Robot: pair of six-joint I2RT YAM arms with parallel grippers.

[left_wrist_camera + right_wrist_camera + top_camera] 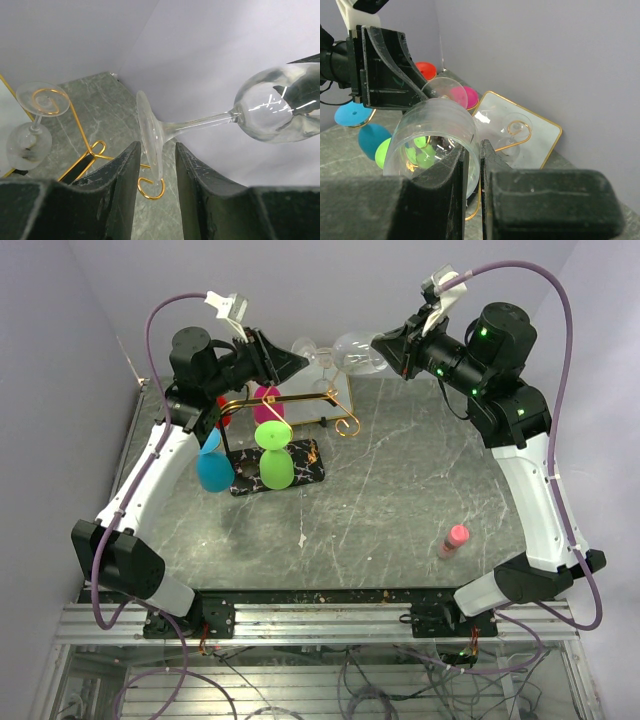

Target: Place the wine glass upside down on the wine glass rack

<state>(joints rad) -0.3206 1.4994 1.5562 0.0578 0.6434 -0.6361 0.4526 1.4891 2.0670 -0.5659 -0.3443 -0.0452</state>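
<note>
A clear wine glass (352, 352) lies sideways in the air at the back of the table. My right gripper (385, 345) is shut on the rim wall of its bowl (432, 132). My left gripper (295, 362) is open, its jaws on either side of the glass's foot (149, 131) with a gap on both sides. The wine glass rack (300, 405) is a gold wire stand on a black marbled base (305, 472), just below the glass. Its gold wire (80, 125) shows in the left wrist view.
Green (275, 455), blue (213, 468), pink (267, 400) and red (222, 412) glasses hang upside down on the rack. Another clear glass (30, 140) hangs on a scroll end. A gold-rimmed white tray (535, 132) leans behind. A pink item (453, 540) lies at the right.
</note>
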